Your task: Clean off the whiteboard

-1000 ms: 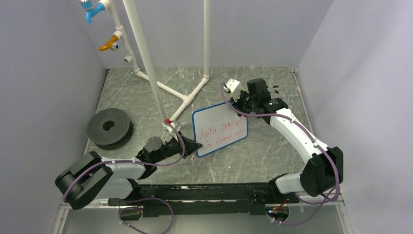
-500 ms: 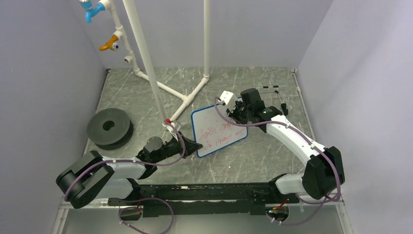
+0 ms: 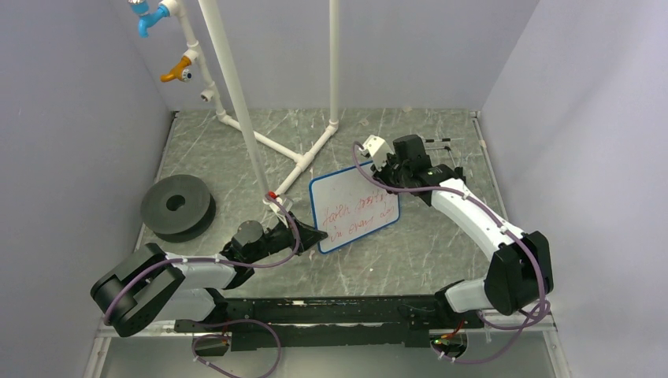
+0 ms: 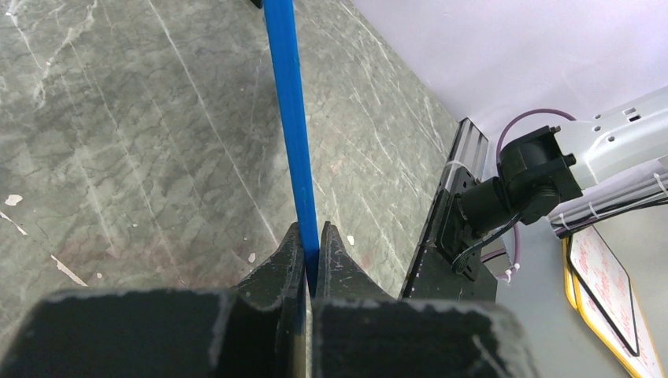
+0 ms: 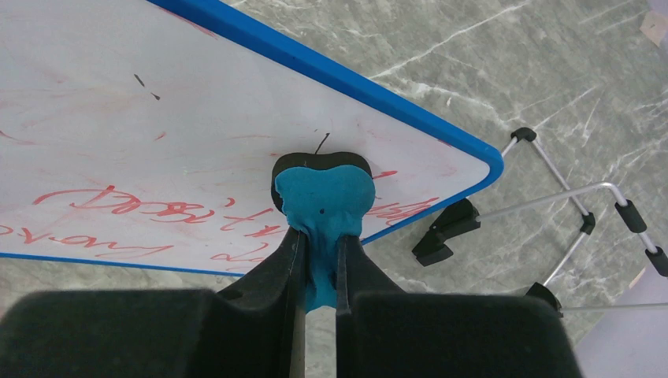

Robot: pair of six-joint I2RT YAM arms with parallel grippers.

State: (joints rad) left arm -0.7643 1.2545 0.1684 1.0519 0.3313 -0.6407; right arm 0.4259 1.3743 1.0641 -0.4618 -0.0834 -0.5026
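The whiteboard (image 3: 353, 209) is held tilted above the table, white with a blue rim and two lines of red writing. My left gripper (image 3: 319, 236) is shut on its lower left rim; the left wrist view shows the blue rim (image 4: 287, 118) edge-on between my closed jaws (image 4: 311, 240). My right gripper (image 3: 386, 179) is shut on a blue eraser (image 5: 323, 197), whose black pad presses on the whiteboard (image 5: 157, 118) near its upper right corner. Red strokes and faint smears lie to the left of the eraser.
A thin wire easel stand with black feet (image 5: 567, 197) lies just beyond the board's corner and also shows in the top view (image 3: 441, 146). A black foam ring (image 3: 177, 206) sits at the left. A white pipe frame (image 3: 299, 157) stands behind the board. Walls close three sides.
My right gripper moved the eraser a short way and back near the board's upper right corner. The left arm and the board have not moved.
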